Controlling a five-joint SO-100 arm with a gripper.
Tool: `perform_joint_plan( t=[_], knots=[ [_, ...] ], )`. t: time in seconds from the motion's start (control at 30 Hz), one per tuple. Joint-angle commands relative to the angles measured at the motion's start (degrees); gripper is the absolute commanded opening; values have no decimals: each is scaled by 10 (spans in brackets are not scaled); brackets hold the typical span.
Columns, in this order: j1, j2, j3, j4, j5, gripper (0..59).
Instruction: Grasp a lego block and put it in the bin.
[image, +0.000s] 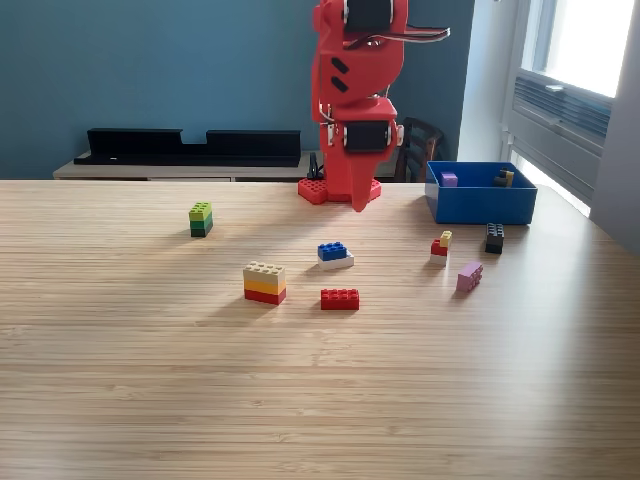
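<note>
Red arm (357, 100) folded at table rear; claw (357, 196) state unclear. Blue bin (481, 204) holds blocks.

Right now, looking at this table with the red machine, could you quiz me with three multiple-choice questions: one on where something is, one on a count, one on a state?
1. Where does the blue bin sit in the exterior view?
A. far right
B. near left
C. centre front

2. How many block stacks lie loose on the table?
A. three
B. seven
C. ten

3. What is the gripper doing?
A. carrying a block
B. resting inside the bin
C. hanging by the arm's base, holding no block

Answers:
1. A: it stands beside the arm, toward the window.
2. B: green, tan-yellow-red, blue-white, red, red-yellow, black and pink ones.
3. C: its tip points down near the red base, with nothing visible in it.
</note>
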Motion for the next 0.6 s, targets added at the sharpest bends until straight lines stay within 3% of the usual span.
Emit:
perform_joint_plan(
  t=[0.03, 0.3, 0.47, 0.6],
  knots=[
    [62, 8, -62, -5, 4, 1],
    [146, 4, -135, -7, 34, 15],
    [154, 4, -122, -25, 33, 229],
    [154, 4, -104, -40, 32, 266]
  ],
)
